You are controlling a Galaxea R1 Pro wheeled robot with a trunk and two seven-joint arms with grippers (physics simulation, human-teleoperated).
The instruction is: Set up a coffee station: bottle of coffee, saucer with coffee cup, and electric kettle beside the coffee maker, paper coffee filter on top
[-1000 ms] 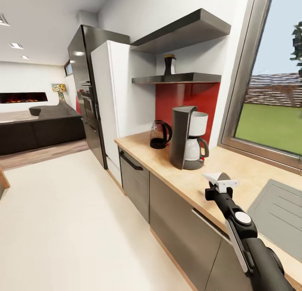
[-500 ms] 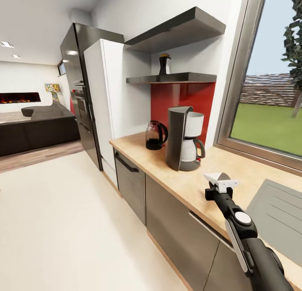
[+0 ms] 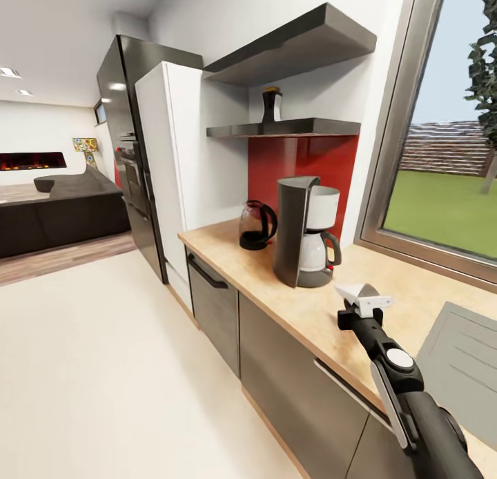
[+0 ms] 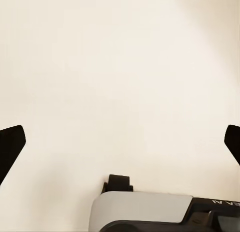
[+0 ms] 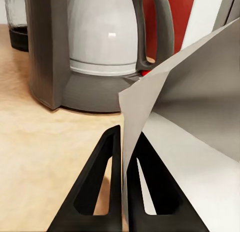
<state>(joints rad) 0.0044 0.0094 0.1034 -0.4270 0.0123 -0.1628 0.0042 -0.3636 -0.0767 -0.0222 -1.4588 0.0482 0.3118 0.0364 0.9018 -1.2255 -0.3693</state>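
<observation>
Standing on a tan countertop (image 3: 324, 306): coffee maker (image 3: 304, 232) with white carafe, before a red backsplash. Electric kettle (image 3: 257, 225) just beside the coffee maker, toward the white cabinet and black refrigerator (image 3: 128, 148). Bottle of coffee (image 3: 272, 105) on the lower dark shelf (image 3: 286, 128) above the coffee maker. Right gripper (image 3: 364, 298) over the countertop near the coffee maker, fingers pinched on a white paper coffee filter (image 5: 190, 117). Left gripper (image 4: 120, 142) spread wide over cream floor (image 3: 103, 368). Window (image 3: 442, 154) beyond; sofa and fireplace far off.
</observation>
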